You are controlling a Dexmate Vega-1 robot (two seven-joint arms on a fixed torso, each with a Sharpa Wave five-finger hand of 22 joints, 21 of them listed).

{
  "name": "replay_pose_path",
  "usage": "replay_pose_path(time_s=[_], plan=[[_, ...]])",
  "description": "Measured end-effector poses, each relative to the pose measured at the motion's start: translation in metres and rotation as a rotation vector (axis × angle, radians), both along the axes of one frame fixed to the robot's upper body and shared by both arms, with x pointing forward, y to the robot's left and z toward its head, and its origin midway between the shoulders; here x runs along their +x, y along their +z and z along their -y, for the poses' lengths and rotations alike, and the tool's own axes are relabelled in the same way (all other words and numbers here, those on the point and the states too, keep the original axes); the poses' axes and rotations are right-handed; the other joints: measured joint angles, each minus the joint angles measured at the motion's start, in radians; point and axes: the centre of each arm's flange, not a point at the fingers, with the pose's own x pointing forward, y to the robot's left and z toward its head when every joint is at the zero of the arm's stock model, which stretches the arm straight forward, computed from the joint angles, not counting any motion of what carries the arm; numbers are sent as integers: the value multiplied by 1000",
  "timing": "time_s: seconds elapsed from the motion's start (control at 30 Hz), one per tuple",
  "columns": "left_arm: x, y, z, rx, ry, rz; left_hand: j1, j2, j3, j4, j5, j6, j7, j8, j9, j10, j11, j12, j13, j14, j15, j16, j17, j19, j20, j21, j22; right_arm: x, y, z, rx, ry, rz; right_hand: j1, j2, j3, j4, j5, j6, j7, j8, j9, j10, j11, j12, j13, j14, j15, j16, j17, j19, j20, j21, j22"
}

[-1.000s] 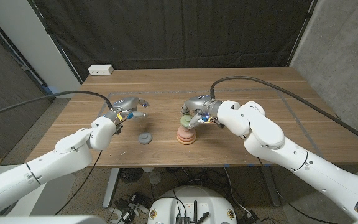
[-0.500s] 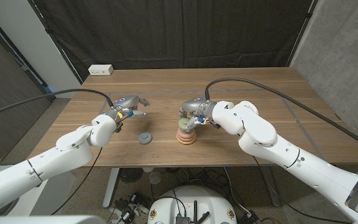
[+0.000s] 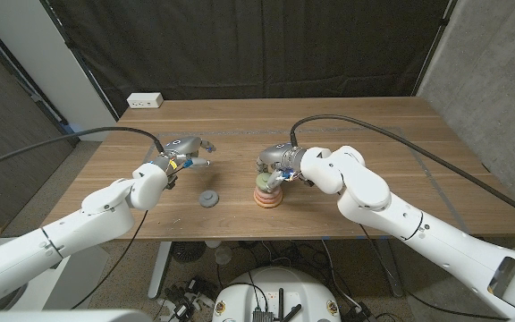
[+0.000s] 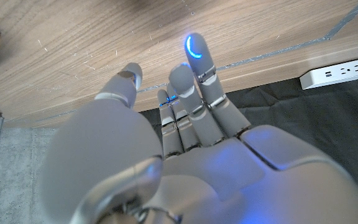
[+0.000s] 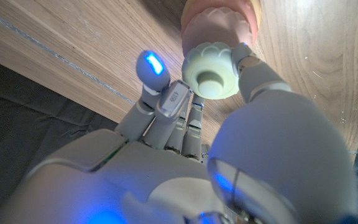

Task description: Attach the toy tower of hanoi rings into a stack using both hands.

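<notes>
- Two hands are over my worktop (image 3: 374, 125): the left hand (image 3: 179, 155) hangs above the wood near the left side, fingers spread, holding nothing.
- My right hand (image 3: 280, 165) grips the pale green ring (image 5: 210, 70) between thumb and fingers, right atop the stack (image 3: 265, 191).
- From the right wrist view, I see the green ring touching the pink ring (image 5: 219, 20) beneath it.
- One grey ring (image 3: 208, 198) lies flat on the wood, between the two hands, near the stack but apart from it.
- One white power strip (image 3: 145, 100) sits at the far left corner.
</notes>
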Motion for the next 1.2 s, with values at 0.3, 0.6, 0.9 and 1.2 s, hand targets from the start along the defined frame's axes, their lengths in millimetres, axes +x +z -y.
replay_pose_path(time_s=[0.3, 0.6, 0.9, 1.2], plan=[[0, -1, -1, -3, 1, 0, 0, 0, 7, 1, 0, 4, 4, 0, 0, 6, 5, 0, 0, 0, 0, 0, 2, 0, 0, 0, 0, 3, -6, -2, -16, -6, -7, 0, 0, 0, 0, 8, 3, 3, 0, 0, 1, 1, 0, 0, 0, 0, 0, 0, 0, 0, -8, -9], [0, -3, -1, -7, 3, -2, 0, 0, 8, 0, 0, 4, 4, 0, 5, 6, 5, 0, 5, 0, 0, 2, 1, 0, 0, 0, 0, 4, -12, -3, -33, -13, -2, 0, 0, 0, 0, 8, 3, 3, 0, 0, 1, 1, -3, 1, 0, 0, 0, 0, 0, 0, -8, -9], [0, -4, 0, -16, 0, 1, 0, 0, 8, 0, 0, 8, -1, 0, 5, 7, 3, 0, 5, 0, 0, 1, 4, 0, 0, 0, 0, 5, -16, -3, -54, -36, 24, 0, 0, 0, 0, 15, 2, 2, 0, 0, 1, 1, -8, 1, 0, 0, 0, 0, 0, 0, -8, -12], [2, -5, 2, -21, -3, -2, 0, 0, 8, 0, 0, 9, -1, 0, 5, 7, 3, 0, 4, 0, 0, 1, 4, 0, 0, 0, 0, 7, -18, 0, -60, -54, 27, 0, 0, -11, 11, 15, -20, -20, 0, 0, -31, -37, -42, 90, -14, 1, -8, 0, -18, 3, -41, -68]])
